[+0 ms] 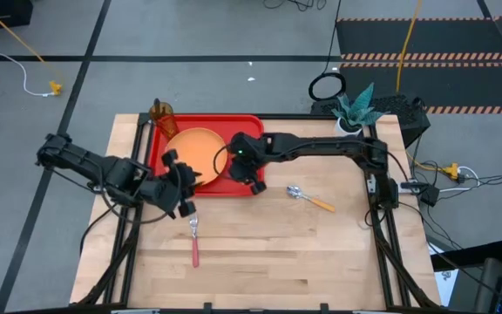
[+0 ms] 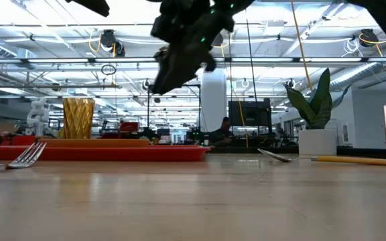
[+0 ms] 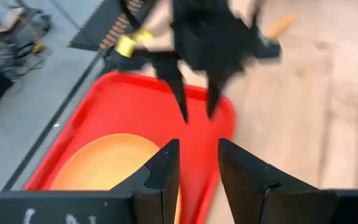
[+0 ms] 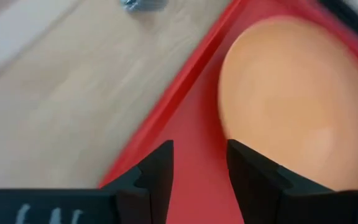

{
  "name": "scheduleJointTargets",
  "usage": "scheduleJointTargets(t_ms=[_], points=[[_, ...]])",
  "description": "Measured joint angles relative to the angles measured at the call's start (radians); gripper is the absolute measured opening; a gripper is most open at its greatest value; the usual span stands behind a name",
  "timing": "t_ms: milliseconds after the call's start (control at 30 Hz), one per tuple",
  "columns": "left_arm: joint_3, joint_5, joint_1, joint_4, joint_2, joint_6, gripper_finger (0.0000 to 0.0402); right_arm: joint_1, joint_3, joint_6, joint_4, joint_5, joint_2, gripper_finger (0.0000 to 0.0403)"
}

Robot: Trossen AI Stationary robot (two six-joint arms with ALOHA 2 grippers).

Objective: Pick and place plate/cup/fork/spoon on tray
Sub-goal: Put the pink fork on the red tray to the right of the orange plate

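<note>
the left gripper (image 1: 184,181) hovers at the tray's (image 1: 249,122) near edge, toward its left end, high above the table. its fingers (image 3: 166,167) stand parted with nothing between them, and past them the left wrist view shows red tray floor and the rim of the plate (image 3: 110,163). the right gripper (image 1: 249,171) hangs over the tray's near right corner, raised off the surface in the low view (image 2: 179,63). its fingers (image 4: 158,163) are likewise spread and empty, with the plate (image 4: 291,106) and the tray's rim (image 4: 185,87) showing beyond them.

the plate (image 1: 197,154) lies flat inside the tray, about centred. the cup (image 1: 163,114) stands upright at the tray's far left corner; from the low view it looks to sit on the tray, though i can't be sure its base is inside the rim. the fork (image 1: 194,242) lies on the table (image 1: 303,253) just off the tray's near edge, tines toward the tray. the spoon (image 1: 308,198) lies on the table to the right of the tray, near its near right corner.

so plate and probably cup look done, and the cutlery is left. the step in hand seems to be the turn toward fork or spoon. next, i'd judge, the left gripper should drop onto the fork's handle, fingers either side of it and low to the wood, since the thin handle gives little to pinch. the right could do the same at the spoon.
</note>
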Motion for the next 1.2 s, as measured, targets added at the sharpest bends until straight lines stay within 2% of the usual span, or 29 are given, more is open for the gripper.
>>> scheduleJointTargets(t_ms=[167,300,533,633,767,967,1067,1200], points=[[0.000,0.058,-0.052,0.012,0.061,-0.020,0.0113,0.000,-0.001,0.145,-0.147,0.002,-0.062,0.0141],[0.000,0.111,-0.090,0.009,0.123,-0.068,0.0113,0.007,-0.069,0.252,-0.163,0.010,-0.123,0.0141],[0.000,0.140,-0.163,-0.010,0.234,-0.351,0.0113,0.057,-0.330,0.379,-0.100,0.233,-0.301,0.0141],[0.000,0.176,-0.184,-0.011,0.284,-0.460,0.0113,0.076,-0.454,0.437,-0.021,0.346,-0.404,0.0141],[0.000,0.214,-0.210,-0.011,0.343,-0.640,0.0113,0.099,-0.576,0.579,0.109,0.443,-0.537,0.0141],[0.000,0.294,-0.245,-0.022,0.425,-0.805,0.0113,0.142,-0.656,0.816,0.218,0.603,-0.668,0.0141],[0.000,0.330,-0.249,-0.076,0.446,-0.898,0.0113,0.169,-0.684,0.869,0.255,0.660,-0.692,0.0141],[0.000,0.351,-0.248,-0.155,0.454,-1.032,0.0113,0.199,-0.696,0.887,0.272,0.681,-0.684,0.0141]])
